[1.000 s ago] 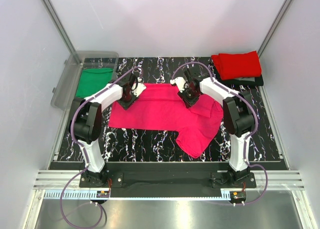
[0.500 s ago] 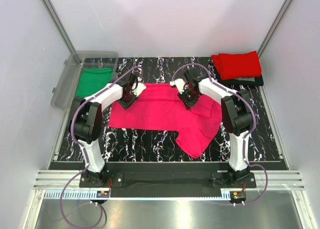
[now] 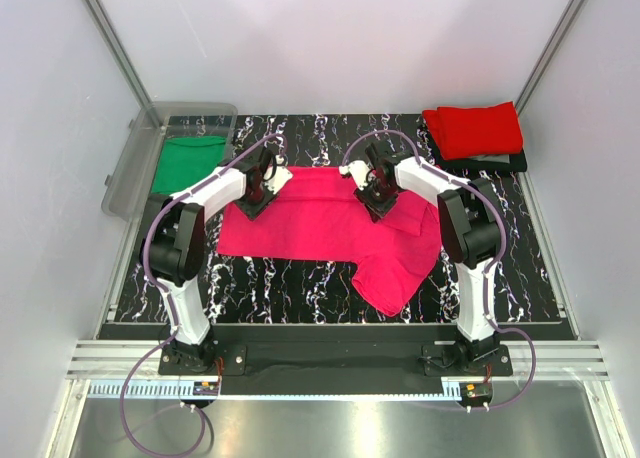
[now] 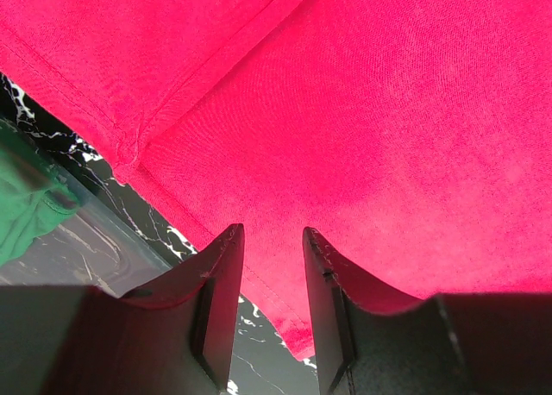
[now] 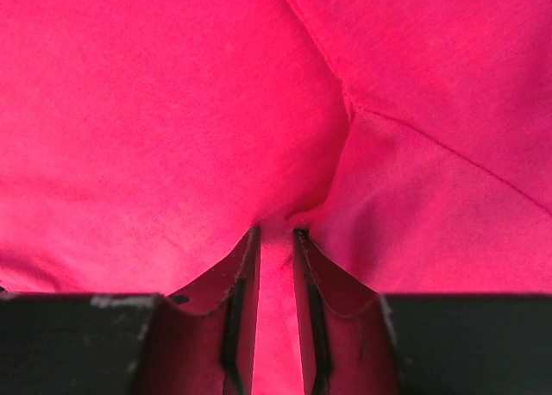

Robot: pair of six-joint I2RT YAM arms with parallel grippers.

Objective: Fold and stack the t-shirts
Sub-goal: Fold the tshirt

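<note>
Evidently to draw the cloth flat for folding, the right gripper (image 5: 276,233) pinched a pucker of the magenta-pink t-shirt (image 3: 320,223) spread beneath it, while the left gripper (image 4: 269,231) stood part-open over its hem, apparently holding nothing.

We've got both arms reaching out from their bases at the near edge, upper links rising and elbows kicked outward. The white forearms angle in toward the middle. The left arm (image 3: 215,186) has its wrist tipped down, and the left gripper (image 3: 255,193) sits low. In its wrist view the left gripper (image 4: 272,231) has a clear gap between its two fingers. The right arm (image 3: 430,178) pretty much mirrors it, wrist pitched down too. The right gripper (image 3: 375,193) is a lot narrower. Up close, the right gripper (image 5: 276,233) has a pucker of the magenta-pink t-shirt (image 5: 172,110) pinched between its tips. We see the two grippers level with each other, well apart.
</note>
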